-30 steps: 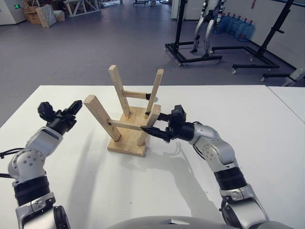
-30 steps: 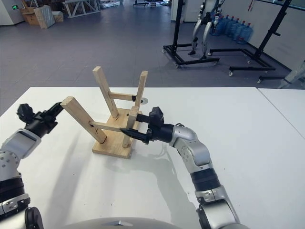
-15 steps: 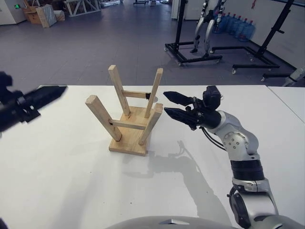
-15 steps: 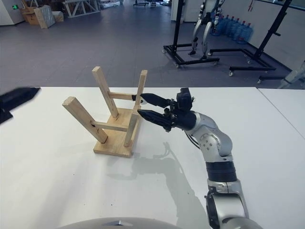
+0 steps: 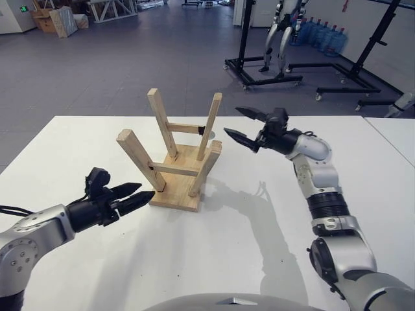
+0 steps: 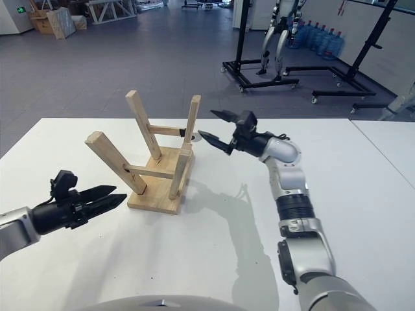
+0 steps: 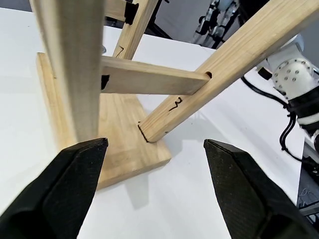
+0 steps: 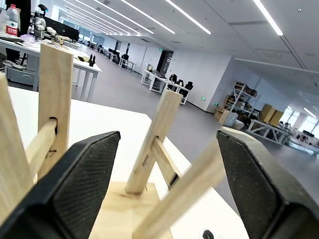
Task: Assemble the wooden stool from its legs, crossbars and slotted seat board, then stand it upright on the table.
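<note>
The stool (image 5: 185, 159) sits upside down on the table (image 5: 97, 142), with the left gripper (image 5: 146, 190) and right gripper (image 5: 231, 120) close by, jaws wide and empty, and its wood looks stiff and light, so a leg seems best to hold.

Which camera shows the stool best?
Left eye view: the stool sits whole, upside down on its seat board. The right eye view matches. The wrist views crop it to close-ups of legs, crossbars and board.
</note>
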Controlling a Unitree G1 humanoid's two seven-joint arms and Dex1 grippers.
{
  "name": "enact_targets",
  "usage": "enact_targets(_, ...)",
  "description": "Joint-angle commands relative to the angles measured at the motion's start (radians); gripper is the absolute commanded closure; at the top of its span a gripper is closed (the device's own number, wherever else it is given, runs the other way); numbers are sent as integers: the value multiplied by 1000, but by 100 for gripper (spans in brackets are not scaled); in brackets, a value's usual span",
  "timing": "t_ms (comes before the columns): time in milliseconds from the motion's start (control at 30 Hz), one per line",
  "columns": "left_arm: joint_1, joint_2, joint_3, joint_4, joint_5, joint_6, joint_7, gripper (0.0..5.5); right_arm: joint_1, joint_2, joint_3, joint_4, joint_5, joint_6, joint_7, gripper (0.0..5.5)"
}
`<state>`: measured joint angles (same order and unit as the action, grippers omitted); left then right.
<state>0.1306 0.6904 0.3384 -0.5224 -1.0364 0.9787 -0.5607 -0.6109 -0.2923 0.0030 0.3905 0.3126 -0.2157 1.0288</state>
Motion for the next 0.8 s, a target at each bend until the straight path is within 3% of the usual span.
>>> enact_targets(33, -38, -36, -56, -29, -14, 17, 54, 195, -7, 54, 54, 23, -33, -83, 11, 194)
enact_targets(300, -49, -60, -119, -5, 38, -16, 89, 195, -12, 81, 100, 91, -21, -162, 93, 194)
enact_targets(533, -93, -89, -83, 105, 125, -81, 135, 195, 89, 96, 134, -169, 108, -6, 129, 194)
enact_targets(800, -252, -112, -126, 219, 256, -115, 184, 195, 171, 153, 312, -369, 58, 99, 77, 194)
